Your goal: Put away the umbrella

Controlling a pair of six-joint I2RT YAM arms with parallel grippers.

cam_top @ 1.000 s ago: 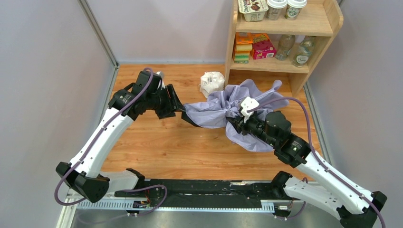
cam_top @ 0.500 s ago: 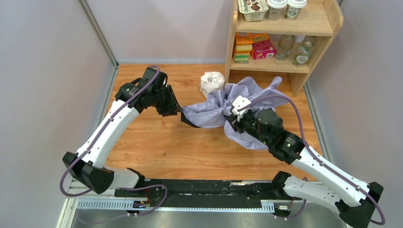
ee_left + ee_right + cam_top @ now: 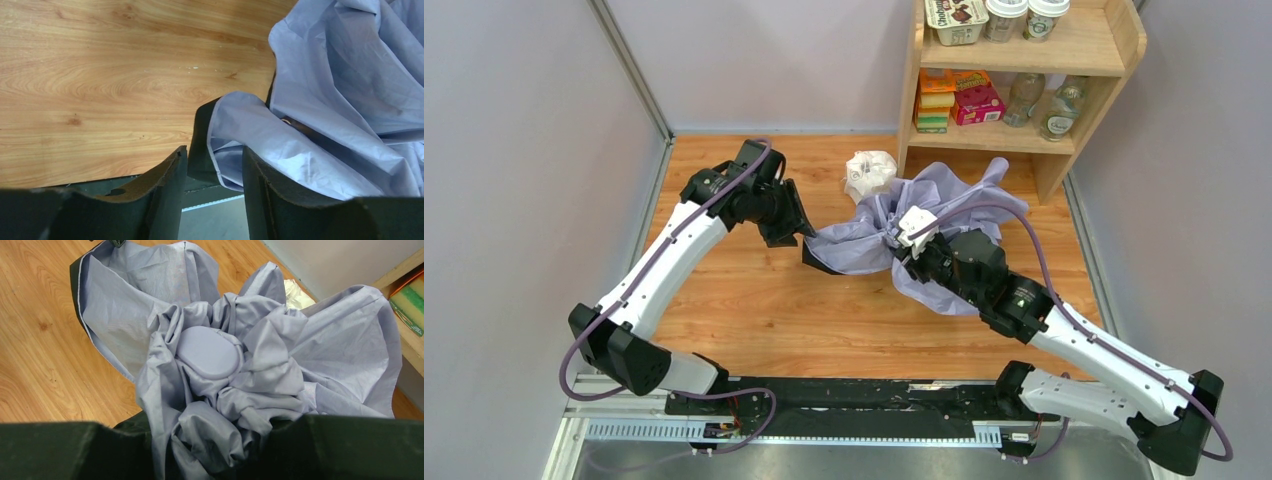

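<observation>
The umbrella [image 3: 864,235] is held crumpled above the wooden table, with a pale lavender canopy and a black underside. My right gripper [image 3: 906,255] is shut on a bunch of canopy near its middle. In the right wrist view the fabric [image 3: 220,435] fills the gap between the dark fingers, below an oval lavender cap [image 3: 207,352]. My left gripper [image 3: 796,232] is at the canopy's left corner. In the left wrist view its jaws stand apart [image 3: 212,155] with the corner's black-backed edge [image 3: 205,145] hanging loose between them. The shaft and strap are hidden.
A white plastic-wrapped lump [image 3: 870,175] sits behind the umbrella. A wooden shelf unit [image 3: 1084,55] at the back right holds boxes, bottles and tubs. Grey walls close in left, back and right. A black rail [image 3: 844,395] runs along the near edge.
My right gripper has moved slightly left with the bunched canopy. My left arm has shifted right. The canopy's left corner now sags lower, no longer pulled taut.
</observation>
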